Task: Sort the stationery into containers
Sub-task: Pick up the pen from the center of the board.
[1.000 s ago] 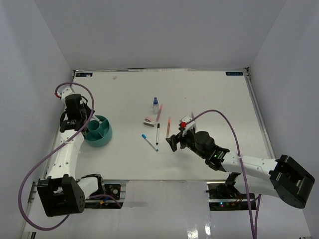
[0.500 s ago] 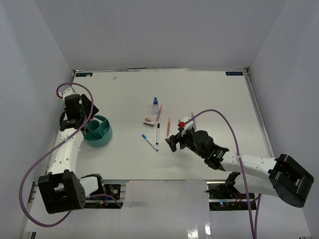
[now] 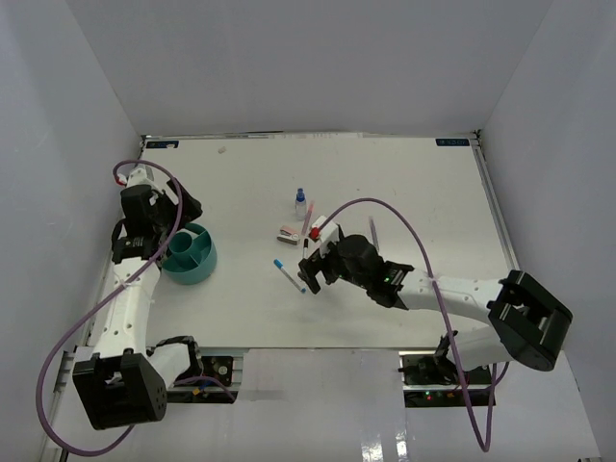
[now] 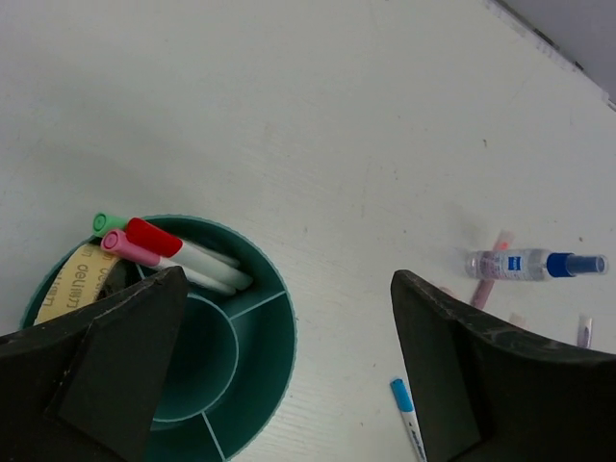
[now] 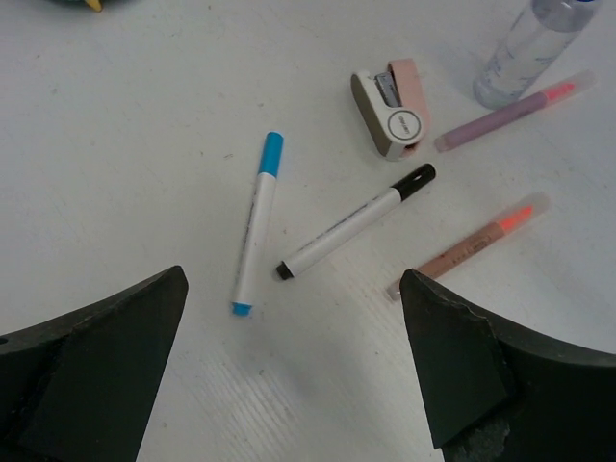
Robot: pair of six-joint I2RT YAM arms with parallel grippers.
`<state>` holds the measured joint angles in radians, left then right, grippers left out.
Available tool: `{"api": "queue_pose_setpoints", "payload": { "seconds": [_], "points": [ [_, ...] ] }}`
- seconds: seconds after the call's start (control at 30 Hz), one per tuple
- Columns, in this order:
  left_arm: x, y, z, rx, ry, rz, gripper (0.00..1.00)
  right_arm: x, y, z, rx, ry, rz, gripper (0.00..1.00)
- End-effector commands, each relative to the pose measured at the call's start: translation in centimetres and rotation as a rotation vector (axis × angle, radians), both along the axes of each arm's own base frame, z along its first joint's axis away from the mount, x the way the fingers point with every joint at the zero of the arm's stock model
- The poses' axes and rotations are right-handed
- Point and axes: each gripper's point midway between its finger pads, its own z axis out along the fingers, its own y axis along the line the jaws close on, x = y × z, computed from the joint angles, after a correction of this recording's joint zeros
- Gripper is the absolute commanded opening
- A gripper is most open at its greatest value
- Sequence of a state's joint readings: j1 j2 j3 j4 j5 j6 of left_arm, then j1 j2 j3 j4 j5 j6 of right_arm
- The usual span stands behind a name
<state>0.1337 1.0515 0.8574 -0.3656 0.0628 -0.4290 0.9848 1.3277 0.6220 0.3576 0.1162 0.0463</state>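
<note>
Though the cup (image 4: pixel 274 337) already held three markers (image 4: pixel 192 255) (red, pink and green caps) beside a tan band (image 4: pixel 63 289), I judged most of the sorting was left. My left gripper (image 4: pixel 289 279) hung over the cup, jaws apart and empty. My right gripper (image 5: pixel 294 279), likewise wide and empty, hovered above the black marker (image 5: pixel 356 221). The blue pen (image 5: pixel 255 231), two highlighters (image 5: pixel 472 241), block (image 5: pixel 390 96) and bottle (image 5: pixel 525 43) crowded close, the only hindrance I saw.

White table (image 3: pixel 241 183), teal cup (image 3: pixel 195 274), pens (image 3: pixel 289 275), bottle (image 3: pixel 300 204), pink-white block (image 3: pixel 288 233)
</note>
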Motion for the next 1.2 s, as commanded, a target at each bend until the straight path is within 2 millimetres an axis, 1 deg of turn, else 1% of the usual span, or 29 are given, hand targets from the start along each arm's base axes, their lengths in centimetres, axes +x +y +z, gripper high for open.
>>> {"api": "queue_pose_setpoints", "payload": {
  "seconds": [0.0,0.03,0.07,0.1,0.13,0.17,0.2,0.23,0.3,0.33,0.37,0.4,0.43,0.47,0.5,0.53,0.6,0.63,0.73,0.77,0.8,0.87,0.9,0.93,1.0,1.03,1.1,1.13,1.17],
  "points": [
    [-0.6,-2.0,1.9,0.011,-0.058,-0.101,0.98,-0.9,2.5,0.1,-0.065,0.015,0.072,0.96],
    [-0.7,-2.4,2.1,0.014,-0.064,-0.117,0.98,-1.0,2.9,-0.2,-0.081,0.023,0.079,0.95],
    [-1.0,-3.1,2.4,0.016,-0.075,-0.142,0.98,-1.0,3.3,-1.4,-0.118,0.045,0.087,0.94],
    [-1.2,-3.3,2.5,0.016,-0.080,-0.152,0.98,-1.2,3.3,-2.1,-0.154,0.063,0.093,0.93],
    [-1.4,-3.7,2.6,0.015,-0.082,-0.166,0.98,-0.9,4.2,-1.6,-0.154,0.063,0.096,0.92],
    [-1.8,-4.2,3.0,0.014,-0.098,-0.185,0.98,-0.9,4.4,-2.9,-0.194,0.086,0.097,0.89],
    [-2.0,-4.6,3.1,0.012,-0.104,-0.204,0.98,-0.8,4.6,-3.3,-0.213,0.096,0.096,0.86],
    [-2.3,-4.9,2.9,0.008,-0.104,-0.213,0.98,-1.1,4.4,-4.2,-0.250,0.122,0.095,0.85],
    [-3.0,-5.8,3.3,0.004,-0.124,-0.248,0.98,-0.8,5.3,-4.8,-0.275,0.140,0.097,0.83],
    [-3.2,-6.0,3.1,-0.001,-0.123,-0.257,0.98,-1.1,5.3,-5.2,-0.296,0.155,0.100,0.81],
    [-3.5,-6.2,3.1,-0.007,-0.123,-0.266,0.98,-0.8,5.9,-5.4,-0.300,0.161,0.101,0.77],
    [-3.8,-6.4,3.3,-0.012,-0.129,-0.274,0.98,-0.8,6.1,-5.8,-0.311,0.169,0.102,0.77],
    [-4.0,-6.7,3.4,-0.020,-0.132,-0.288,0.98,-1.1,5.6,-7.0,-0.351,0.202,0.091,0.74],
    [-4.3,-7.4,3.3,-0.025,-0.129,-0.313,0.98,-0.8,5.9,-6.9,-0.350,0.201,0.085,0.71],
    [-4.6,-8.0,3.5,-0.029,-0.135,-0.334,0.98,-0.8,6.0,-7.1,-0.355,0.208,0.087,0.70],
    [-4.7,-8.3,3.6,-0.034,-0.135,-0.350,0.98,-0.9,6.0,-7.9,-0.369,0.220,0.086,0.70],
    [-5.0,-8.6,3.6,-0.038,-0.134,-0.361,0.98,-0.9,6.4,-8.3,-0.376,0.237,0.091,0.70],
    [-5.1,-8.9,3.7,-0.043,-0.134,-0.375,0.98,-1.0,6.4,-8.9,-0.390,0.247,0.096,0.69],
    [-5.2,-9.4,3.3,-0.058,-0.120,-0.395,0.98,-1.1,6.4,-9.9,-0.412,0.272,0.096,0.68],
    [-5.4,-9.7,3.2,-0.069,-0.114,-0.407,0.98,-1.1,6.5,-10.1,-0.413,0.276,0.089,0.67],
    [-5.5,-9.9,3.2,-0.073,-0.112,-0.413,0.98,-1.1,6.3,-10.3,-0.418,0.279,0.086,0.63],
    [-5.6,-10.1,3.2,-0.085,-0.108,-0.420,0.98,-1.1,6.2,-10.5,-0.423,0.283,0.083,0.60],
    [-5.6,-10.2,3.2,-0.090,-0.108,-0.422,0.98,-1.1,6.1,-10.6,-0.426,0.283,0.078,0.56],
    [-5.7,-10.3,3.2,-0.095,-0.106,-0.426,0.98,-1.1,5.9,-10.6,-0.429,0.279,0.072,0.47],
    [-5.8,-10.7,3.3,-0.118,-0.103,-0.437,0.98,-1.0,5.7,-10.5,-0.432,0.270,0.063,0.40],
    [-5.9,-10.9,3.3,-0.127,-0.100,-0.443,0.98,-0.9,5.5,-10.3,-0.431,0.266,0.058,0.30],
    [-5.9,-11.3,3.2,-0.153,-0.087,-0.452,0.98,-0.8,5.6,-9.9,-0.415,0.256,0.057,0.27],
    [-6.0,-11.5,3.1,-0.163,-0.081,-0.457,0.98,-0.8,5.7,-9.3,-0.394,0.245,0.059,0.21],
    [-6.0,-11.8,3.0,-0.174,-0.074,-0.464,0.98,-0.9,5.7,-9.1,-0.382,0.241,0.063,0.20]
  ]
}}
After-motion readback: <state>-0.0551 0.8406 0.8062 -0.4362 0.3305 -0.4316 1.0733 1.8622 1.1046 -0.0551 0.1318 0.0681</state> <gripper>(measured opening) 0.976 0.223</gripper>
